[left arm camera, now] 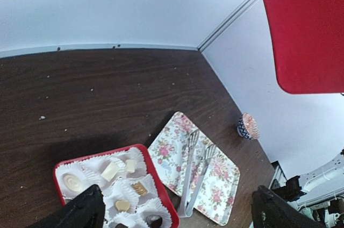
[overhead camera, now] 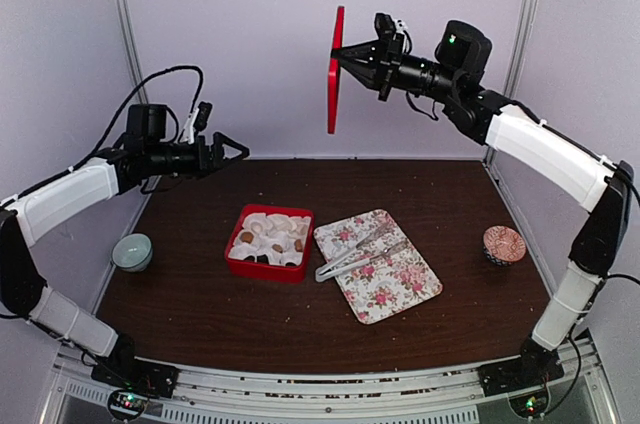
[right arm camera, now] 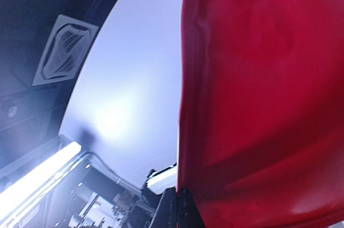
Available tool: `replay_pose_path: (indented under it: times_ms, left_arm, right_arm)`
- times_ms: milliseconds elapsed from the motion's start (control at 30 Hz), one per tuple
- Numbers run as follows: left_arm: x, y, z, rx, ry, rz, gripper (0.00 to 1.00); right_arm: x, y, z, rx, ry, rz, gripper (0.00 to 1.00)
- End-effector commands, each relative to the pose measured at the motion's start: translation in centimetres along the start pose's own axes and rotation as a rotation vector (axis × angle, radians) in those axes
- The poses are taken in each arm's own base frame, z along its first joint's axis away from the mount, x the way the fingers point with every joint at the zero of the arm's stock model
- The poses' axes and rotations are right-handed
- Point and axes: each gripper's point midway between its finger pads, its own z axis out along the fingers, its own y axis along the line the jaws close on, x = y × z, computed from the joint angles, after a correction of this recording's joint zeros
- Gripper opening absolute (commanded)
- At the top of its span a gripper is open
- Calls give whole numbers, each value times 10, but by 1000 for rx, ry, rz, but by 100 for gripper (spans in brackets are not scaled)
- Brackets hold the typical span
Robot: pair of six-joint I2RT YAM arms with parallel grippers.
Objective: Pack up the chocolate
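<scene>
The chocolate (left arm camera: 110, 171) lies as small tan and dark lumps (overhead camera: 247, 237) in white paper cups inside an open red box (overhead camera: 265, 272), whose rim (left arm camera: 156, 177) shows in the left wrist view. My right gripper (overhead camera: 340, 54) is raised high over the back of the table, shut on the edge of a flat red lid (overhead camera: 335, 69) that hangs on edge. That lid (right arm camera: 263, 99) fills the right half of the right wrist view, pinched in the right gripper (right arm camera: 180, 204). My left gripper (overhead camera: 238, 152) hovers open and empty above the table's left. Its left gripper (left arm camera: 177, 189) fingers frame the box.
A floral tray (overhead camera: 400, 289) lies right of the box with metal tongs (overhead camera: 355, 252) on it. A pale bowl (overhead camera: 132, 251) sits at the table's left edge. Near the right edge stands a small patterned cup (overhead camera: 503, 244). Walls close the back and sides.
</scene>
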Motion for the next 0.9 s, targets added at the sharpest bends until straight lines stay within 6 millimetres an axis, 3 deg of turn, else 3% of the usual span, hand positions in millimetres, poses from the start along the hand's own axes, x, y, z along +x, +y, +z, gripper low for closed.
replay_pose_path:
  times_ms: [0, 233, 333, 500, 700, 867]
  left_arm:
    - [-28, -55, -24, 204, -106, 71, 98]
    - [-42, -120, -49, 552, -119, 114, 98]
    - [-53, -146, -68, 684, -155, 134, 98]
    - [-72, -190, -107, 893, -241, 183, 98]
    - [-81, -204, -120, 985, -250, 176, 90]
    - [-85, -207, -115, 970, -235, 175, 87]
  right_arm:
    - [18, 98, 5, -358, 88, -57, 0]
    - [60, 155, 21, -550, 272, -40, 0]
    - [67, 173, 20, -616, 310, -39, 0]
    - [74, 184, 24, -651, 350, -40, 0]
    - [81, 187, 27, -676, 369, -26, 0]
    - [83, 191, 27, -679, 374, -32, 0]
